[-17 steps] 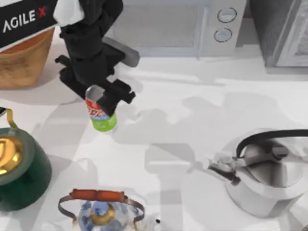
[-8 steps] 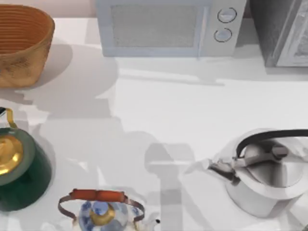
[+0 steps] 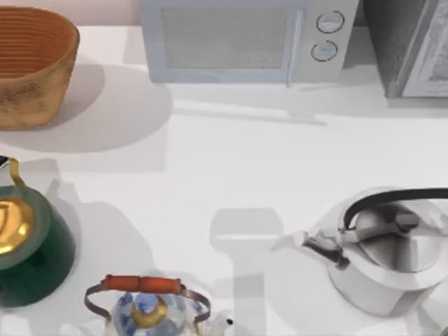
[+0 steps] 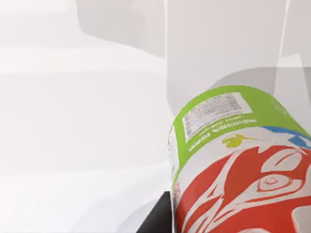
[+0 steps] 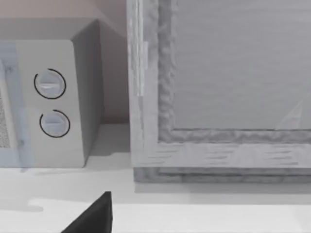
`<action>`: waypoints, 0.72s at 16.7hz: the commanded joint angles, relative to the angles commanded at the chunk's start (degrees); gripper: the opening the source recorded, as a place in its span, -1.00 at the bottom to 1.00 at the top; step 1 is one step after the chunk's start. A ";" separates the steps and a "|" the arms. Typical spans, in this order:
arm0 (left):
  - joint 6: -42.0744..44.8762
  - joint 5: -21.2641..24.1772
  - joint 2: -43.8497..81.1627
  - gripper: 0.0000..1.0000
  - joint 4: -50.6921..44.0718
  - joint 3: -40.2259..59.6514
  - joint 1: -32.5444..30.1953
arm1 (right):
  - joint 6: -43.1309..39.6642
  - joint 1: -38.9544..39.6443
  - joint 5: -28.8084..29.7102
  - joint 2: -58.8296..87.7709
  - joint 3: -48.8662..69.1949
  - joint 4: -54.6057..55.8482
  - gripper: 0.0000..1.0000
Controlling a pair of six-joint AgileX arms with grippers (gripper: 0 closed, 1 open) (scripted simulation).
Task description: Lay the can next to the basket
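The left gripper's fingers could not be made out; the can (image 4: 243, 165) filled the lower right of its wrist view close up, green end outward, above the white table (image 3: 231, 175). The basket (image 3: 31, 66) sat at the table's far left corner.

The can (image 4: 233, 160) wears a lime-green band with a white printed label, a thin blue stripe, then red with white swirling lettering. The basket (image 3: 31, 66) is tan-orange wicker, ribbed inside. One kettle (image 3: 28, 241) is dark green with a gold lid, another (image 3: 388, 255) silver with a black handle. The teapot (image 3: 148, 308) is blue-and-white patterned with a reddish-brown handle. The microwave (image 3: 245, 38) is pale grey.
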 joint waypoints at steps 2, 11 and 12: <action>0.07 -0.04 -0.08 -1.00 0.03 -0.02 -0.17 | 0.00 0.00 0.00 0.00 0.00 0.00 1.00; 0.02 0.00 0.45 -1.00 1.66 -1.22 0.01 | 0.00 0.00 0.00 0.00 0.00 0.00 1.00; 0.02 0.00 0.45 -0.85 1.66 -1.22 0.01 | 0.00 0.00 0.00 0.00 0.00 0.00 1.00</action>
